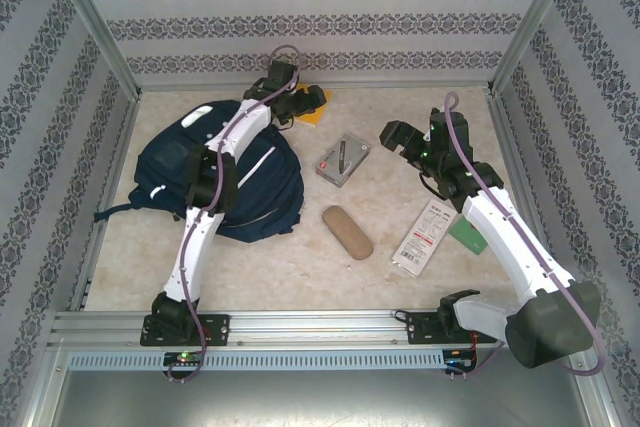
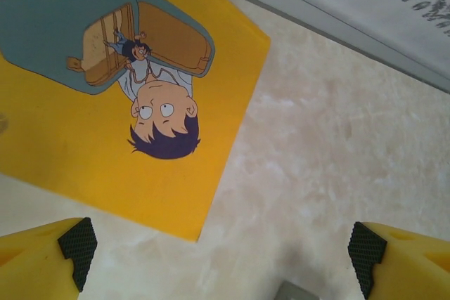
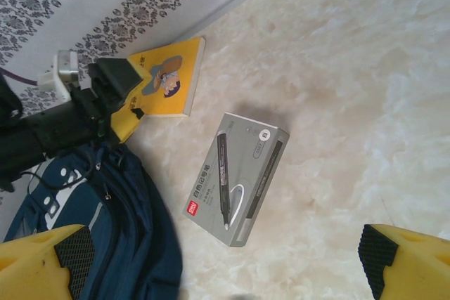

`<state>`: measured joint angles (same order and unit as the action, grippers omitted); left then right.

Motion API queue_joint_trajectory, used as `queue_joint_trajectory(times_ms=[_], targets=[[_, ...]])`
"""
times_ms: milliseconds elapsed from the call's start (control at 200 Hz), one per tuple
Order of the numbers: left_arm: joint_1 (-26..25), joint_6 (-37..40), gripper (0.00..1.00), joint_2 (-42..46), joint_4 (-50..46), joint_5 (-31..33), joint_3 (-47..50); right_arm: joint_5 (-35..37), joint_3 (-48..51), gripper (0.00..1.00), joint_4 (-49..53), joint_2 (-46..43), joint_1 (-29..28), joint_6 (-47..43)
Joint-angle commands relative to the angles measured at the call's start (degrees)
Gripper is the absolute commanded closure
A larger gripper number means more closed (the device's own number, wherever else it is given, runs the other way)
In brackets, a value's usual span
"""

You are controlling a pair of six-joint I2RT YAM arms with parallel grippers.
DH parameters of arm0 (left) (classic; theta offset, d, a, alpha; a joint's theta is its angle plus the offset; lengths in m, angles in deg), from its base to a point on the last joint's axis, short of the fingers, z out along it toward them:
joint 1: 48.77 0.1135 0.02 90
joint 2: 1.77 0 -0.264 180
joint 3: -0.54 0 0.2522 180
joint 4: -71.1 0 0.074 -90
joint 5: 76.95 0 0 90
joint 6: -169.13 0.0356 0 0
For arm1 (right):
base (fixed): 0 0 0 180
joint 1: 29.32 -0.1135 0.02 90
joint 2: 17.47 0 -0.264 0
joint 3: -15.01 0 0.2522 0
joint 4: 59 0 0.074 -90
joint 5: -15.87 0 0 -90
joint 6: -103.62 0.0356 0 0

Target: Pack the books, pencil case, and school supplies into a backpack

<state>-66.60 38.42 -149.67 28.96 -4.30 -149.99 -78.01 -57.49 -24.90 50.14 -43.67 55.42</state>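
The navy backpack [image 1: 250, 187] lies on the table's left half, with my left arm stretched over it. A yellow book [image 2: 105, 138] with a cartoon cover lies flat by the back wall. My left gripper [image 2: 221, 251] hovers open just off its corner, nothing between the fingers; from above it is at the back centre [image 1: 303, 105]. The grey box [image 3: 239, 177] with the pen picture lies mid-table, and my right gripper [image 3: 225, 254] hangs open above and to its right [image 1: 400, 137]. The tan pencil case [image 1: 347, 232] lies nearer the front. A white packet [image 1: 424, 237] and a green flat item [image 1: 467, 235] lie under my right arm.
Patterned walls close in the back and both sides, with a metal frame [image 1: 110, 47] at the corners. A metal rail [image 1: 300, 325] runs along the near edge and carries both arm bases. Bare marble tabletop [image 1: 400, 97] lies between the yellow book and the right wall.
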Motion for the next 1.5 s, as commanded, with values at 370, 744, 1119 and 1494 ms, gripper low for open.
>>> queue_joint_trajectory(times_ms=[370,744,1119,1494], targets=[[-2.15,-13.79,0.09,-4.68,18.02,2.09,-1.48,-2.10,0.55,0.02,2.11,-1.08,0.42,0.91],[-2.36,-21.89,0.09,-10.56,7.93,5.47,-5.55,-3.48,1.13,0.02,3.15,-1.43,1.57,0.61],[-3.83,-15.37,0.09,1.94,-5.03,4.98,12.58,-6.82,-1.63,0.02,1.60,4.18,1.98,-0.93],[-5.63,-7.76,0.10,18.58,-5.87,5.08,39.08,-3.56,-12.09,0.02,5.48,17.27,-0.28,-4.45]])
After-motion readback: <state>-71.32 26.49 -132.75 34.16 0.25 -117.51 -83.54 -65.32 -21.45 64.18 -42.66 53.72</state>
